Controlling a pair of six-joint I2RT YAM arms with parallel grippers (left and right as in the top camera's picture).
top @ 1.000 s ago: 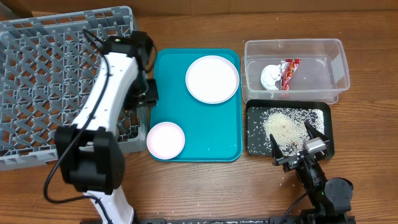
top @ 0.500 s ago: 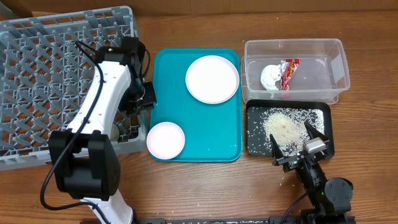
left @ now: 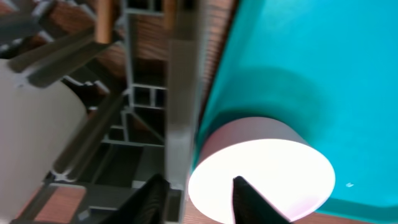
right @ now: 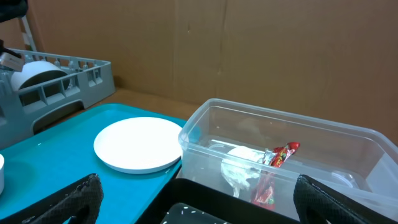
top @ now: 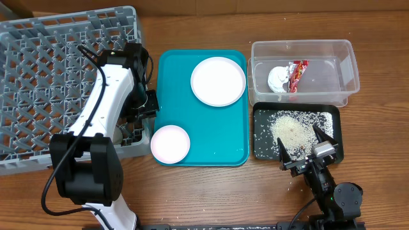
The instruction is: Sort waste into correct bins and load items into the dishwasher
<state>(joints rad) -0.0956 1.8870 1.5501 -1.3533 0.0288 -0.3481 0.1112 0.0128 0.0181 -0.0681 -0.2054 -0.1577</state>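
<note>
A wooden table (top: 204,191), its grain running left to right, fills the overhead view under soft, even light with faint shadows, and in the right wrist view a plain brown cardboard wall (right: 249,43) with vertical seams stands behind its far edge.

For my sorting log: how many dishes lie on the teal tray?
2. A plate lies in the far right part of the tray, and a pink bowl sits at its near left corner. Nothing there seems hidden.
</note>
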